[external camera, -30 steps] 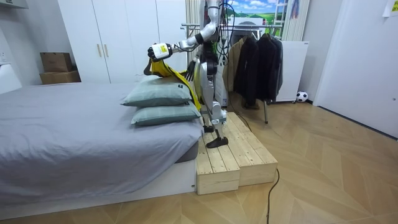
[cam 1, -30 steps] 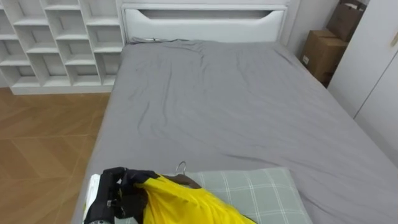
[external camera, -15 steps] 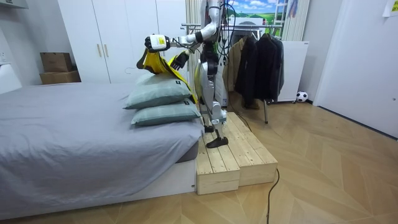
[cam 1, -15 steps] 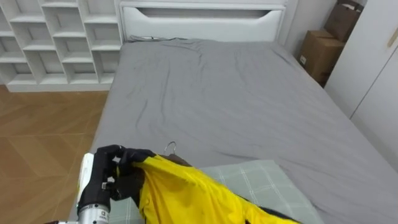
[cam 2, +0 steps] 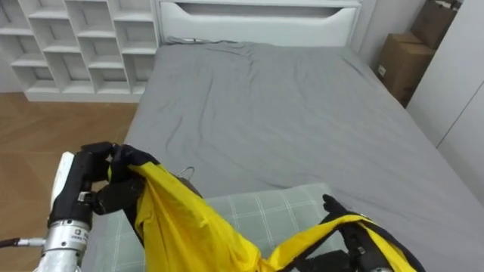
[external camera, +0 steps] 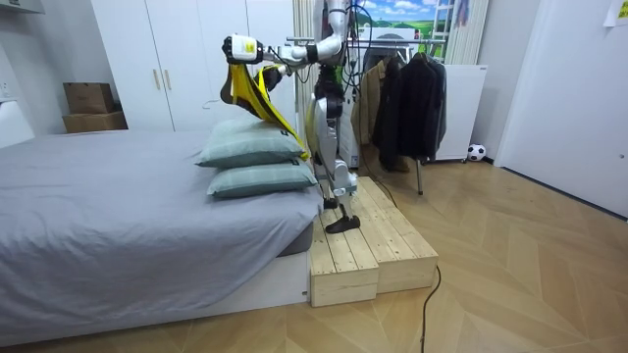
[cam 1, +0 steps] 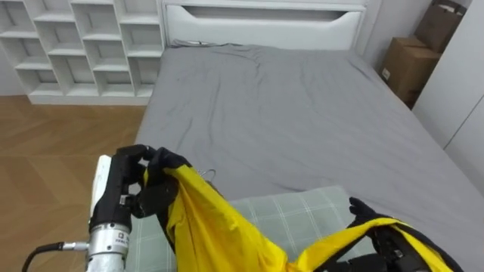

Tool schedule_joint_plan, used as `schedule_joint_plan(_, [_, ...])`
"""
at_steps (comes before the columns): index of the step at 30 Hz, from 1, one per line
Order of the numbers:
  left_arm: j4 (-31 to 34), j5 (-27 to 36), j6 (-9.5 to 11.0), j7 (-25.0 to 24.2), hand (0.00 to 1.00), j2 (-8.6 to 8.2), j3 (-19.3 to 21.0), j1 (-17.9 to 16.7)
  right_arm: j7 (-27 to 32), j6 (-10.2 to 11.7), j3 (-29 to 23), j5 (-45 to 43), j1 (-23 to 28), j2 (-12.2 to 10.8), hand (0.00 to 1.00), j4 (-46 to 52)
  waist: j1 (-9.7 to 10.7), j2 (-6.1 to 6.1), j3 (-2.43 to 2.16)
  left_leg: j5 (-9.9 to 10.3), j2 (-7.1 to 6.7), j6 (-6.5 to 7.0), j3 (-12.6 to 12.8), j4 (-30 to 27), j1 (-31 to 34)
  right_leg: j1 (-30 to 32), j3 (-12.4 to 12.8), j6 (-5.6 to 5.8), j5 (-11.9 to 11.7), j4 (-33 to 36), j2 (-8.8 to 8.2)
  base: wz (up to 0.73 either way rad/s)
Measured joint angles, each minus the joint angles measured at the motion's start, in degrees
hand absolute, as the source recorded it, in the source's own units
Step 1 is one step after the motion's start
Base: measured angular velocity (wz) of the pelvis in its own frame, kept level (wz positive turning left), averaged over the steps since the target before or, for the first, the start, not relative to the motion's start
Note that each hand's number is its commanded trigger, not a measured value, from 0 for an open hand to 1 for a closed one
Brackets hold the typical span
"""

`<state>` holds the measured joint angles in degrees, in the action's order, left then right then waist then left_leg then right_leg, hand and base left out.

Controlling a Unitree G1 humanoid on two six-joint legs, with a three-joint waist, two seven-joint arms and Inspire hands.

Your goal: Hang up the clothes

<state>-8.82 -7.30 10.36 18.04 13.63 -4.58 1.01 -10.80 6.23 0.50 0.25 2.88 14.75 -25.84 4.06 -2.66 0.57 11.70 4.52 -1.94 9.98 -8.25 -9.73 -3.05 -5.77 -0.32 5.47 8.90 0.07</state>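
Yellow garment [cam 1: 206, 227] clutched in left hand [cam 1: 145, 190], hanging above the pillow [cam 1: 302, 217]

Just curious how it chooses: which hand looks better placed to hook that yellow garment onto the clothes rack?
Likely left. The left hand grips the yellow garment at its top, beside the metal hanger hook; the right hand merely supports the lower cloth.

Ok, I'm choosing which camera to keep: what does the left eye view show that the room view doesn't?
The left eye view adds the white cubby shelves beside the bed head, and the left hand with fingers curled round the yellow garment. The room view adds the clothes rack of dark coats behind the robot and the wooden step it stands on. Both share the grey bed, the checked pillow and the garment held above it.
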Motion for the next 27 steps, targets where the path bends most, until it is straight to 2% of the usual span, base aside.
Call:
schedule_joint_plan(2, [0.08, -0.68, 0.00, -0.20, 1.00, 0.13, 0.00, 0.00, -1.09, 0.00, 0.01, 1.10, -0.01, 0.00, 0.00, -0.03, 0.04, 0.22, 0.00, 0.00, 0.01, 0.00, 0.06, 0.00, -0.16, -0.05, 0.06, -0.02, -0.04, 0.06, 0.00, -0.02])
schedule_joint_plan(7, [0.41, -2.42, 0.00, -0.21, 1.00, 0.63, -0.02, 0.01, -2.59, 0.00, 0.02, 4.41, -0.05, -0.01, 0.00, -0.11, 0.05, 1.02, 0.45, 0.00, 0.03, 0.00, 0.13, 0.01, -0.35, -0.25, 0.04, -0.02, -0.04, 0.01, 0.01, -0.01])
schedule_joint_plan(16, [0.99, -2.44, 0.01, -0.20, 1.00, 1.19, -0.01, -0.01, -3.75, 0.00, 0.02, 4.48, 0.60, -0.01, 0.00, -1.59, -0.07, 1.17, 0.40, 0.01, 0.00, -0.01, 0.25, 0.03, -0.51, -0.74, 0.17, 0.00, -0.04, -0.26, 0.06, 0.00])
schedule_joint_plan(17, [1.00, -2.44, 0.01, -0.21, 1.00, 1.19, -0.02, -0.01, -3.90, 0.00, 0.02, 4.48, 0.60, -0.01, 0.00, -2.16, -0.05, 1.18, 0.39, 0.02, 0.01, -0.01, 0.24, 0.07, -0.71, -0.94, 0.17, 0.01, -0.03, -0.27, 0.07, 0.00])
schedule_joint_plan(18, [1.19, -2.44, 0.01, -0.21, 1.00, 1.19, 0.00, -0.18, -4.34, -0.04, -0.14, 4.47, 0.72, 0.00, 0.00, -3.20, -0.04, 1.31, 0.16, 0.02, 0.02, 0.00, 0.24, 0.30, -0.93, -1.10, 0.17, 0.04, -0.01, -0.27, 0.11, 0.00])
schedule_joint_plan(22, [3.53, -3.47, 0.01, -0.24, 1.00, 1.12, 0.05, -1.07, -5.43, 0.02, -0.78, 4.49, 1.06, 0.01, 0.00, -6.80, 0.09, 1.55, -0.25, 0.00, 0.02, 0.01, 0.16, 0.42, -1.02, -1.10, 0.05, 0.03, -0.02, -0.23, 0.07, 0.00])
schedule_joint_plan(27, [4.45, -4.78, 0.01, -0.24, 1.00, 1.22, 0.98, -1.02, -7.74, -0.02, -1.72, 5.11, 1.07, 0.01, 0.00, -9.98, -0.03, 1.59, -0.28, 0.00, 0.00, 0.02, 0.10, 0.40, -1.15, -1.16, 0.15, 0.03, 0.00, -0.25, 0.05, 0.00])
